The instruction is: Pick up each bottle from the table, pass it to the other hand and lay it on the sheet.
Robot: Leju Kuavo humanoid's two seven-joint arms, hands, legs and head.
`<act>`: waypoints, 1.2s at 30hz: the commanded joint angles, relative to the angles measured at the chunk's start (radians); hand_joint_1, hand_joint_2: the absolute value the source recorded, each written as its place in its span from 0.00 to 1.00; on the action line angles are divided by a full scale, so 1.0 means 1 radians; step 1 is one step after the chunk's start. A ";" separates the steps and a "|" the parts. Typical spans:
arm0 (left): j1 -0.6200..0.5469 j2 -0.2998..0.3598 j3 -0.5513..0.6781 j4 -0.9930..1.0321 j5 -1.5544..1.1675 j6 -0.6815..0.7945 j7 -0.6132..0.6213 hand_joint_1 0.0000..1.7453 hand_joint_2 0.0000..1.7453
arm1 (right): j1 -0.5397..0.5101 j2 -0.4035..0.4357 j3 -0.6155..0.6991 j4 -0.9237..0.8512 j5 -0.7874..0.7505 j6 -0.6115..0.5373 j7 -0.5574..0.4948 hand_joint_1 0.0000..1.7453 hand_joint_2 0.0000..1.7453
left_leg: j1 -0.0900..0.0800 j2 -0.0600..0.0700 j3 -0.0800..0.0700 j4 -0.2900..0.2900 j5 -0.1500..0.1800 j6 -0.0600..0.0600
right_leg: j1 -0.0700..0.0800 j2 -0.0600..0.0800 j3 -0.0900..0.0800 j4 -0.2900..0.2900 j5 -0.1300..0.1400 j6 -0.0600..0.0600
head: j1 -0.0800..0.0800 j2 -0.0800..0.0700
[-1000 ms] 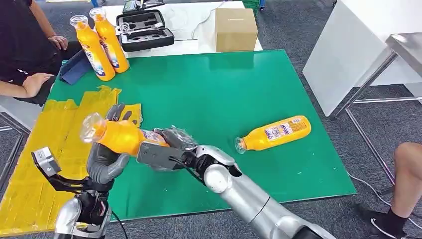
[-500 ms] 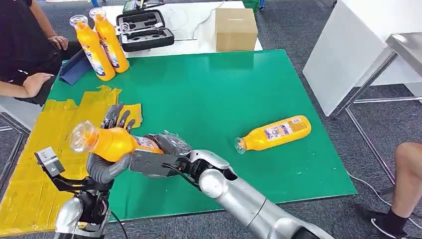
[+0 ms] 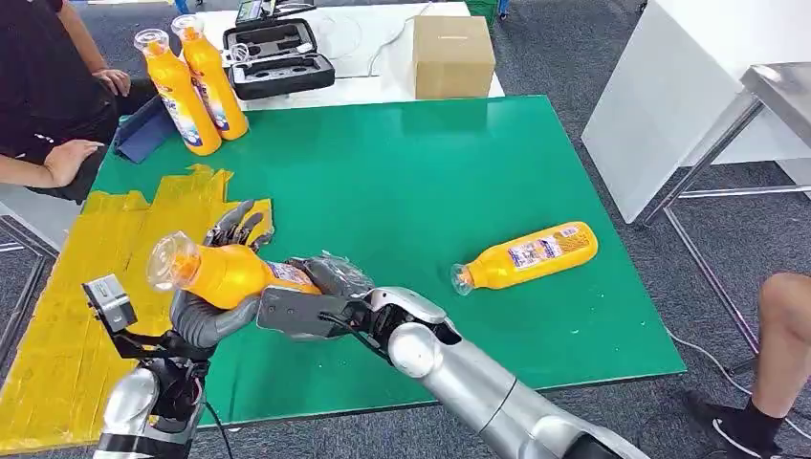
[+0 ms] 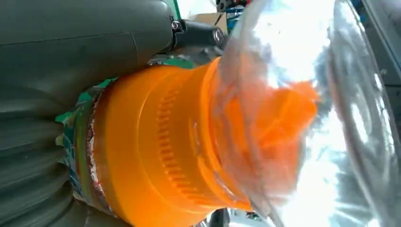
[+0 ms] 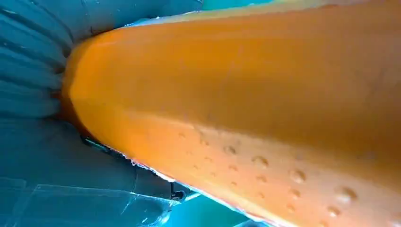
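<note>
While both hands meet over the near left part of the green table (image 3: 421,172), an orange bottle (image 3: 230,273) hangs between them, lying nearly level with its clear cap pointing toward the left edge. The right hand (image 3: 311,301) has its fingers wrapped around the bottle's base end, and the left hand (image 3: 206,306) cups the body from underneath, near the neck, with its fingers curled up around the far side. Up close, the left wrist view shows the ribbed orange collar and the clear cap pointing away from the grey palm. The bottle sits in the air just beside the inner edge of the yellow sheet (image 3: 105,249), which covers the table's left side. A second orange bottle (image 3: 526,255) lies on its side toward the right edge, and two more bottles (image 3: 191,81) stand upright at the far left corner. A person's arm (image 3: 43,163) rests beside that corner.
</note>
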 commanded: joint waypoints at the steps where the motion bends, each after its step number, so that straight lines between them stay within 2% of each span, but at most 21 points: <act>1: -0.043 0.021 -0.089 0.104 -0.022 -0.032 0.006 1.00 1.00 | -0.072 0.014 0.098 0.059 0.003 0.022 0.000 1.00 1.00 | 0.000 -0.001 0.003 0.000 -0.001 -0.001 | 0.000 -0.002 0.003 0.000 -0.001 -0.001 | 0.000 0.000; 15: -0.046 0.025 -0.084 0.117 -0.007 -0.048 -0.002 1.00 1.00 | -0.075 0.015 0.097 0.071 0.002 0.022 -0.003 1.00 1.00 | 0.000 0.000 0.001 0.000 0.000 -0.001 | 0.000 -0.001 0.001 0.000 0.000 -0.001 | 0.000 0.000; 16: -0.043 0.023 -0.076 0.121 0.011 -0.053 -0.003 1.00 1.00 | -0.075 0.011 0.099 0.070 0.019 0.009 -0.003 0.76 1.00 | 0.000 0.000 0.003 0.000 -0.001 -0.001 | 0.000 -0.001 0.003 0.001 -0.001 -0.002 | 0.000 0.000; 17: -0.041 0.024 -0.072 0.121 0.013 -0.053 -0.003 1.00 1.00 | -0.069 0.007 0.092 0.063 0.040 -0.016 -0.008 0.00 1.00 | 0.000 0.000 0.002 0.000 -0.001 -0.001 | 0.000 -0.001 0.002 0.000 -0.001 -0.001 | 0.000 0.000; 18: -0.037 0.021 -0.062 0.117 0.017 -0.049 -0.005 1.00 1.00 | -0.061 0.003 0.078 0.057 0.049 -0.032 -0.008 0.00 1.00 | 0.000 0.000 0.002 0.000 0.000 -0.001 | 0.000 -0.001 0.002 0.000 0.000 -0.001 | 0.000 0.000; 19: -0.034 0.022 -0.052 0.114 0.021 -0.045 -0.006 1.00 1.00 | -0.054 -0.004 0.061 0.049 0.055 -0.046 -0.005 0.00 0.00 | 0.000 0.000 0.004 0.000 -0.001 -0.001 | 0.000 -0.001 0.003 0.000 -0.001 -0.002 | 0.000 0.000; 21: -0.022 0.027 -0.018 0.098 0.025 -0.027 -0.007 1.00 1.00 | -0.043 -0.035 0.030 0.023 0.112 -0.092 0.017 0.00 0.00 | 0.000 0.000 0.002 -0.001 0.000 -0.001 | 0.000 -0.001 0.002 0.000 0.000 -0.001 | 0.000 0.000; 24: -0.011 0.038 0.026 0.081 0.002 -0.006 -0.011 1.00 1.00 | -0.023 -0.075 -0.024 -0.014 0.128 -0.092 0.011 0.00 0.00 | 0.000 -0.001 0.002 -0.001 0.000 0.000 | 0.000 -0.001 0.002 0.000 0.000 -0.001 | 0.000 0.000; 28: -0.003 0.054 0.077 0.040 -0.261 0.123 -0.046 1.00 1.00 | 0.043 -0.151 -0.126 -0.115 0.202 -0.130 0.030 0.00 0.00 | 0.000 -0.002 0.003 0.000 -0.001 -0.001 | 0.001 -0.003 0.003 -0.001 -0.001 -0.001 | 0.000 0.000; 31: 0.000 0.057 0.141 0.019 -0.440 0.189 -0.060 1.00 1.00 | 0.100 -0.220 -0.224 -0.215 0.231 -0.117 0.023 0.00 0.00 | 0.001 -0.004 0.002 0.000 -0.001 0.000 | 0.001 -0.005 0.004 -0.001 -0.001 -0.001 | 0.000 0.000; 36: -0.001 0.045 0.156 0.019 -0.451 0.173 -0.062 1.00 1.00 | 0.108 -0.210 -0.241 -0.223 0.242 -0.098 0.020 0.00 0.00 | 0.000 -0.002 0.001 0.000 0.000 -0.001 | 0.000 -0.003 0.001 0.000 -0.001 -0.001 | 0.000 0.000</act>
